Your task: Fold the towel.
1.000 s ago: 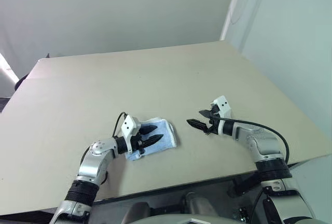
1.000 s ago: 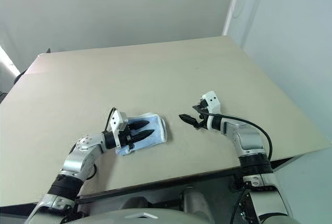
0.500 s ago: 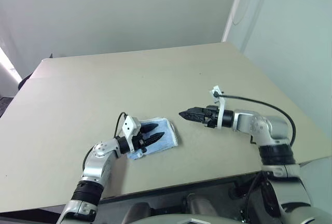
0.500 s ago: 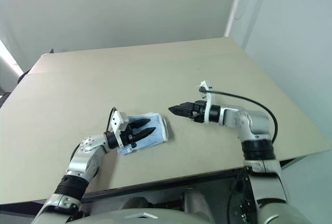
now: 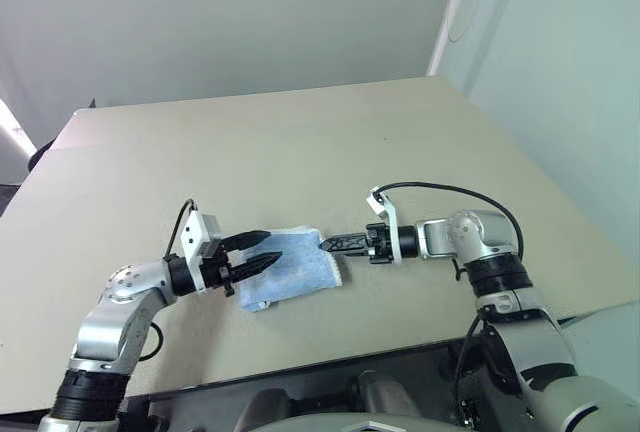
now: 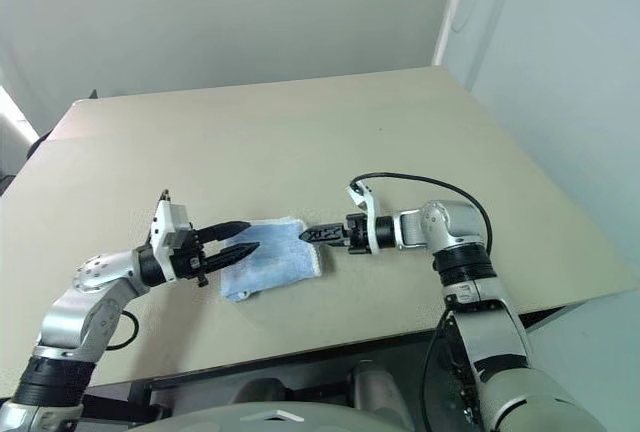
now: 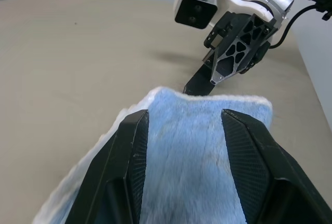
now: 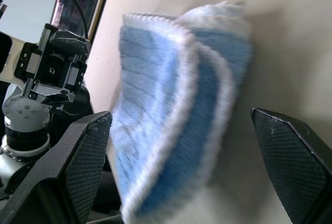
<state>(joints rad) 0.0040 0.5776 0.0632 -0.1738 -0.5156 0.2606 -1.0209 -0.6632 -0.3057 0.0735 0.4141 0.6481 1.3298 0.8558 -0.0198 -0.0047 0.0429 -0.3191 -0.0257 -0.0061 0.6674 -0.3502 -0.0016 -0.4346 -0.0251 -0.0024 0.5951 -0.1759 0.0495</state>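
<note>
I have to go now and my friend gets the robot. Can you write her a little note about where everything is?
Left pincer: open, fingers over the near-left end of the towel, holding nothing.
Right pincer: open, tips level at the towel's right edge, not gripping.
The towel lies on the table, already folded into a small layered bundle.
Left to do: check the fold is tidy and finish it if needed.
</note>
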